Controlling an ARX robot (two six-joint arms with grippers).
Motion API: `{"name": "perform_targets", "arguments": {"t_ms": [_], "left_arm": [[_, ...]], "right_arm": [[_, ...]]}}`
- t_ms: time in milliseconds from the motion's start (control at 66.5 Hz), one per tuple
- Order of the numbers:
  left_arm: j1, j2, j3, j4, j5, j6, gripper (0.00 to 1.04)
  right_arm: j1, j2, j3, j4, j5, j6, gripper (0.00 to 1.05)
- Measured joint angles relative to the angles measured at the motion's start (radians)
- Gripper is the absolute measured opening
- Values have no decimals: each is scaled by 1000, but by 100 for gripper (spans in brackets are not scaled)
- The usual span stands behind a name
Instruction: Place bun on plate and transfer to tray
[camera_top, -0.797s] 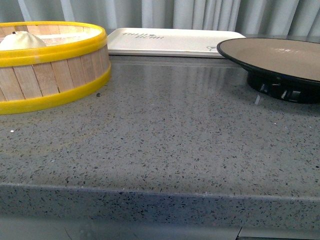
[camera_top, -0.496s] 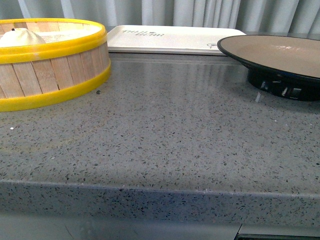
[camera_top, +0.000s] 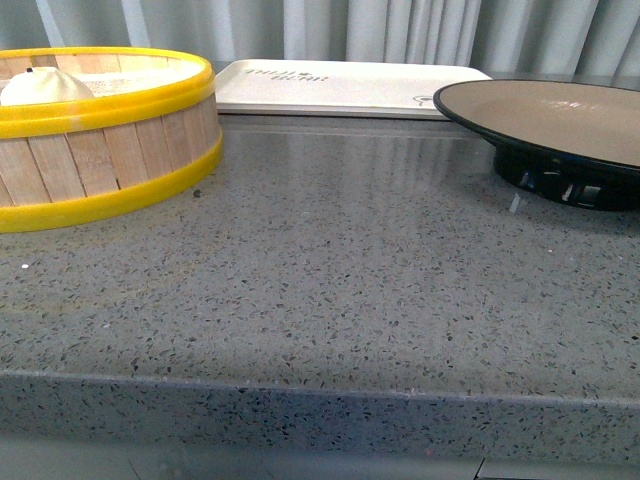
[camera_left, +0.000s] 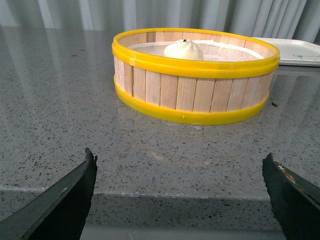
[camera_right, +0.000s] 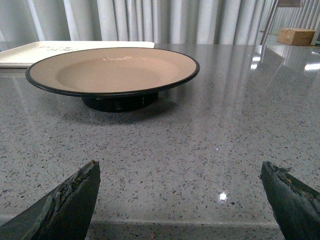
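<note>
The white bun (camera_top: 45, 86) (camera_left: 183, 49) lies inside a yellow-rimmed wooden steamer basket (camera_top: 110, 150) (camera_left: 195, 92) at the counter's left. A brown plate (camera_top: 560, 110) (camera_right: 115, 70) with a black rim and foot stands at the right, nothing on it. The cream-white tray (camera_top: 340, 88) (camera_right: 30, 52) lies at the back, between them. My left gripper (camera_left: 180, 165) is open at the counter's front edge, well short of the basket. Facing the plate, my right gripper (camera_right: 180, 170) is open over the front edge. Neither arm shows in the front view.
The grey speckled counter (camera_top: 350, 270) drops off at its front edge (camera_top: 320, 385). Grey curtains (camera_top: 400, 30) hang behind the tray. A cardboard box (camera_right: 296, 36) sits far off at the back in the right wrist view.
The front view has shifted slightly between frames, so the basket, tray and plate sit a little differently in it. Nothing on the counter has moved.
</note>
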Motion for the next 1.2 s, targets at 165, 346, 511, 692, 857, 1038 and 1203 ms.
{"name": "perform_targets", "arguments": {"t_ms": [165,346,511,692,857,1038,1203], "left_arm": [[53,321,236,-448,232,-134,98],[103,476,449,-334,256,-175,98],[7,767,668,-144,150,-168,98],[-142,1073,913,-106,62,-136,98],[-229,1316,1112,-143,-18,-96,98],[-254,1481,1222,-224,-81,-83,98],[-248,1556,1275,-252,-140,-73,98]], "right_arm": [[0,0,0,0,-2,0,96],[0,0,0,0,0,0,96],[0,0,0,0,0,0,96],[0,0,0,0,0,0,96],[0,0,0,0,0,0,96],[0,0,0,0,0,0,96],[0,0,0,0,0,0,96]]}}
